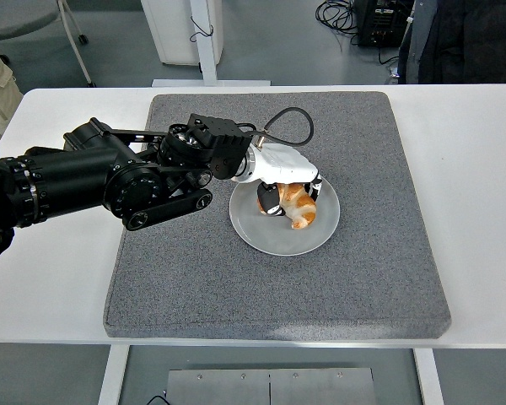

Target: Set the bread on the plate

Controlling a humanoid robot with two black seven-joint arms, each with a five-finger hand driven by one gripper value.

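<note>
Presently, item by item.

Bread (301, 208): one golden-brown piece with paler patches, sitting inside the rim of the plate (261, 237), right of the dish's middle. Whether its underside is already resting on the plate or hanging just above it cannot be told from this view. Its long axis is running slantwise, from the upper left, where the hand is covering it, down to the lower right; the free end is pointing toward the near right of the plate.

Left hand (287, 187): white, reaching in from the left on the black arm (101, 177), fingers curling down around the upper part of the bread and pinching it. A dark fingertip is showing at the bread's left side.

Plate: round, pale grey, lying on the grey mat (202, 278), which is covering the middle of the white tabletop (51, 270).

Right hand: not showing.

Progress: the carrying appears almost finished, the bread being over the plate. Letting go and drawing the hand clear are seemingly what is left.
</note>
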